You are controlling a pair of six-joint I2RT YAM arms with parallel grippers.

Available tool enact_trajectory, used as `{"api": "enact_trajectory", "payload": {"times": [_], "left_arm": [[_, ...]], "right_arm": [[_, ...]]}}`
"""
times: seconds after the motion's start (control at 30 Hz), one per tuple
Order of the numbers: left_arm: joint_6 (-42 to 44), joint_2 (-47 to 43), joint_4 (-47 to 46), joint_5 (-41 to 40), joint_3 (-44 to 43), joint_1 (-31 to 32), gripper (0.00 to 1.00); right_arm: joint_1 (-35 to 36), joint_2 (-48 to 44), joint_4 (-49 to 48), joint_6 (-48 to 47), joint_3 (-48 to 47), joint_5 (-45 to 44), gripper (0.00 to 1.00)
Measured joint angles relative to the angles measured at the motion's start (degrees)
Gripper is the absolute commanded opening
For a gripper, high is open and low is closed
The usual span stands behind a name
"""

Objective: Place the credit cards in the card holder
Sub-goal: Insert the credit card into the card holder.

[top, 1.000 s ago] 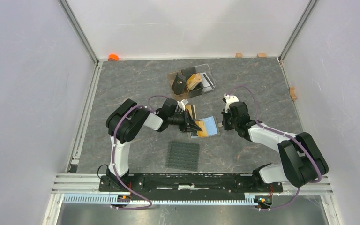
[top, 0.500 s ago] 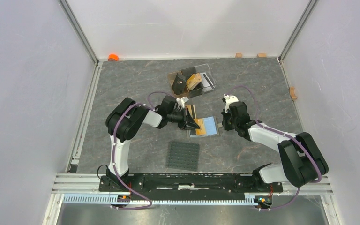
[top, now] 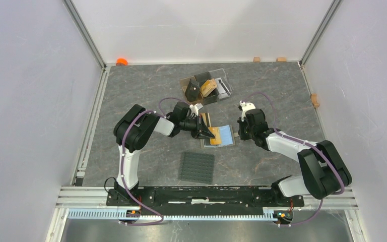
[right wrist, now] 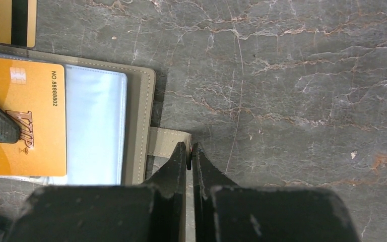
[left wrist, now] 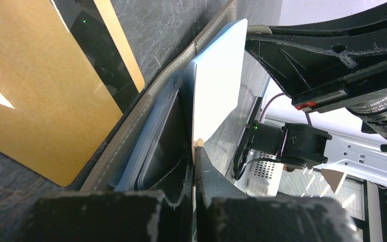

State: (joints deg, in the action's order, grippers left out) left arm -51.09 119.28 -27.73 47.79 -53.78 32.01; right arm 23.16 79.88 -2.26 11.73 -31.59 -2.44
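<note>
The olive-taupe card holder [top: 227, 136] lies open mid-table, its clear bluish pockets [right wrist: 95, 126] facing up. My left gripper [top: 209, 133] is shut on a gold-orange card [right wrist: 30, 116] printed VIP, held over the holder's left half. In the left wrist view this card [left wrist: 216, 85] is nearly edge-on, looks pale, and angles toward a pocket [left wrist: 156, 136]. My right gripper [right wrist: 189, 151] is shut on the holder's snap tab [right wrist: 169, 138]. A second gold card with a black stripe [top: 205, 120] lies flat just behind the holder.
A clear stand [top: 206, 86] with dark and tan pieces in it sits at the back. A dark grey studded mat [top: 197, 167] lies in front of the holder. A small orange object [top: 122, 61] sits at the far left corner.
The left gripper with the orange card has shifted slightly back and left, and the holder has turned a little squarer. The right gripper keeps its hold on the tab.
</note>
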Motion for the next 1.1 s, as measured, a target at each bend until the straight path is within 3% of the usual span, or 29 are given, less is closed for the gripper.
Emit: {"api": "enact_trajectory", "payload": {"times": [0.8,1.1], "left_arm": [[-2.08,0.22,-3.78,0.07,2.03,1.68,0.02],[-1.81,1.73,-0.68,0.87,-1.22,1.84,0.02]], "right_arm": [[0.48,0.13,0.13,0.39,-0.11,-0.17,0.00],[0.48,0.11,0.17,0.39,-0.11,-0.46,0.00]]}}
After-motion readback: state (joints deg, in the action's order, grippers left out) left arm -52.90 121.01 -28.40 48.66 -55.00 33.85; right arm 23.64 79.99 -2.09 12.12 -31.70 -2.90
